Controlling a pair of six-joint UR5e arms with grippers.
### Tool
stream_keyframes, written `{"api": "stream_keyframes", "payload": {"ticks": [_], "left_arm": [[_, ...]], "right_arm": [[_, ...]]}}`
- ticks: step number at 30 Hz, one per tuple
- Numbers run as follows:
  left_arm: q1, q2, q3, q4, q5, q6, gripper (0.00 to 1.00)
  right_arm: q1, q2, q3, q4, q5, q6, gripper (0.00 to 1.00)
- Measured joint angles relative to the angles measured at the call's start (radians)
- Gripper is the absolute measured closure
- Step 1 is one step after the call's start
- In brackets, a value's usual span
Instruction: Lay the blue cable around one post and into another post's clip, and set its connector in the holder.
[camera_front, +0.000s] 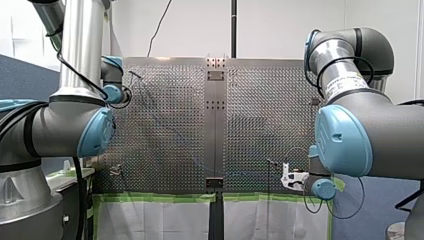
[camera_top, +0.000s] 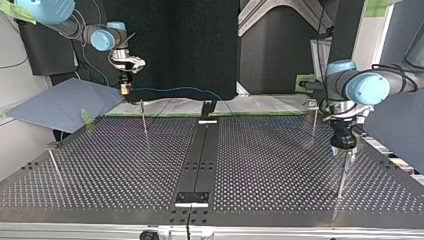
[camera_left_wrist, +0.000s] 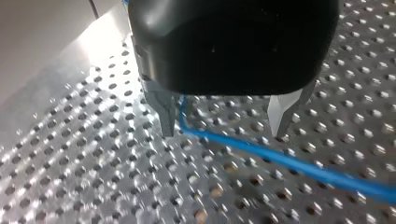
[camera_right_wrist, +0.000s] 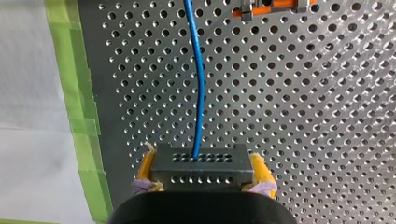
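Currently right pincer (camera_right_wrist: 201, 161) clamps connector (camera_right_wrist: 210, 175); blue cable (camera_left_wrist: 280, 159) passes through released left pincer (camera_left_wrist: 224, 133).

One blue cable (camera_right_wrist: 200, 84), one connector (camera_right_wrist: 201, 168), four thin posts (camera_top: 144, 119), two robot arms (camera_front: 75, 125).

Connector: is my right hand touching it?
Touching. Right wrist view shows the connector clamped between the right hand's yellow pads, pressed on both sides.
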Motion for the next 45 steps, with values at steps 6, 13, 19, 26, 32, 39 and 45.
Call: {"api": "stream_keyframes", "payload": {"ticks": [6,13,19,26,32,39,45], "left_arm": [[0.016,0.0,-0.039,0.003,-0.01,0.018,0.0],[0.026,0.0,-0.06,0.001,-0.015,0.028,0.0],[0.029,0.0,-0.072,-0.012,-0.023,0.042,0.0],[0.03,0.0,-0.128,0.026,-0.021,0.024,0.0],[0.03,0.0,-0.176,0.06,-0.022,0.02,0.0],[0.033,0.0,-0.24,0.107,-0.027,-0.009,0.0],[0.033,0.0,-0.303,0.17,-0.023,-0.058,0.0]], "right_arm": [[0.0,0.001,0.0,-0.003,-0.004,0.006,1.0],[0.001,0.001,0.0,-0.002,-0.006,0.008,1.0],[0.003,0.001,0.0,0.0,-0.006,0.008,1.0],[0.006,0.001,0.0,-0.001,-0.006,0.009,1.0],[0.007,0.001,0.0,-0.003,-0.006,0.013,1.0],[0.01,0.001,0.0,0.0,-0.006,0.013,1.0],[0.014,0.001,0.0,-0.001,-0.006,0.014,1.0]]}}
